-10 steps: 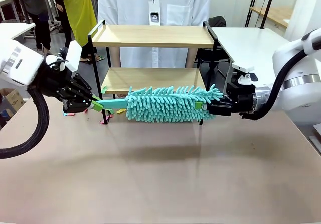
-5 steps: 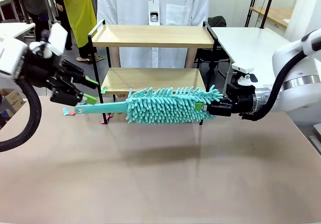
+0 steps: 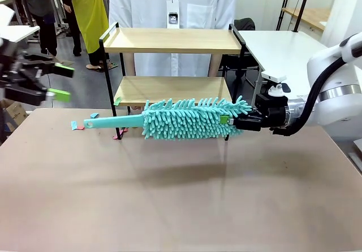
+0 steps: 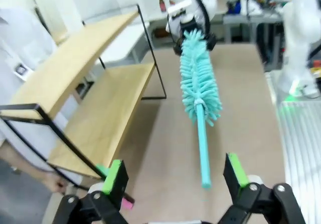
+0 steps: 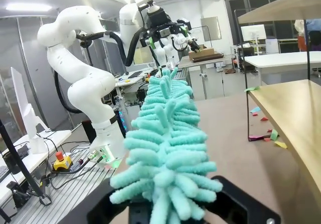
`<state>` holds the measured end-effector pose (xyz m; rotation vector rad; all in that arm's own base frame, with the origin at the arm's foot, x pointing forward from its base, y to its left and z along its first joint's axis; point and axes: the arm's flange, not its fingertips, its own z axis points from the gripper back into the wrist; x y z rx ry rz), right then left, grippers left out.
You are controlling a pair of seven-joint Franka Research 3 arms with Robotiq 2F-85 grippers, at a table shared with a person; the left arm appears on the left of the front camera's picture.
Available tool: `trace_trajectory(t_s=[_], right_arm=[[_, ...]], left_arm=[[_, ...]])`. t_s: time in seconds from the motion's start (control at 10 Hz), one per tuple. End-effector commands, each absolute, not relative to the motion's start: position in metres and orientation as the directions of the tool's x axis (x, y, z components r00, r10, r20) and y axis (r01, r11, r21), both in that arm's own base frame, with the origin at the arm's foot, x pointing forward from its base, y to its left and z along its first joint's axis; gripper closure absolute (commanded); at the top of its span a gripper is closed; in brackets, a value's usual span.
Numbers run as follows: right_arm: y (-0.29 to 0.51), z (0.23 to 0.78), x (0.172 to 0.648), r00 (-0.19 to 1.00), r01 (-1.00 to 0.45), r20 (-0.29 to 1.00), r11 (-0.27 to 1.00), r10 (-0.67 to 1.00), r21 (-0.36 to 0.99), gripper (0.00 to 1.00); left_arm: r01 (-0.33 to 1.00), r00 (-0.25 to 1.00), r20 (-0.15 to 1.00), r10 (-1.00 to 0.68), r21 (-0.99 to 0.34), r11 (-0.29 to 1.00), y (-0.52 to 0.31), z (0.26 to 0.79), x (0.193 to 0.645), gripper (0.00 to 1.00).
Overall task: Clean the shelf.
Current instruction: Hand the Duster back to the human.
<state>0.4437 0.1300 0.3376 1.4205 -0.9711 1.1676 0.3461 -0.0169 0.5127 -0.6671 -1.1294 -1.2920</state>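
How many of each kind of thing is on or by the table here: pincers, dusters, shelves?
Black pincers with green pads: 2, left open, right shut on the duster.
Fluffy turquoise microfibre duster: 1.
Two-tier wooden shelf in a black metal frame: 1.
Total: 4.

The shelf (image 3: 172, 40) is standing upright at the far edge of the table, a two-tier rack of light wooden boards in a thin black metal frame with raised rails at both ends. Both boards are lying level and bare, the lower one (image 3: 172, 89) sitting just behind a fluffy teal duster (image 3: 195, 117). A few small coloured scraps (image 3: 120, 131) are lying around its left legs.
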Motion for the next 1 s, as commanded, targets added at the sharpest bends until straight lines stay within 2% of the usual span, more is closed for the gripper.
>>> trace_trajectory(t_s=[0.0, 0.2, 0.3, 0.7, 0.9], right_arm=[[0.130, 0.340, 0.444, 0.193, -0.968, 0.981, -0.159, 0.017, 0.193, 1.00], [0.130, 0.340, 0.444, 0.193, -0.968, 0.981, -0.159, 0.017, 0.193, 1.00], [0.130, 0.338, 0.444, 0.207, -0.965, 0.978, -0.162, 0.016, 0.207, 0.83], [0.091, 0.453, 0.422, 0.023, -1.000, 0.983, -0.025, -0.182, 0.018, 0.83], [0.057, 0.511, 0.404, -0.082, -0.992, 0.969, 0.110, -0.234, -0.057, 0.83]], left_arm=[[0.957, -0.123, 0.941, -0.317, 0.197, 0.213, 0.010, 0.477, 0.299, 0.00], [0.950, -0.120, 0.931, -0.346, 0.208, 0.231, 0.013, 0.477, 0.296, 0.00], [0.958, -0.099, 0.938, -0.331, 0.180, 0.224, 0.025, 0.509, 0.336, 0.00], [0.958, -0.099, 0.938, -0.331, 0.180, 0.224, 0.025, 0.509, 0.336, 0.00], [0.958, -0.099, 0.938, -0.331, 0.180, 0.224, 0.025, 0.509, 0.336, 0.00]])
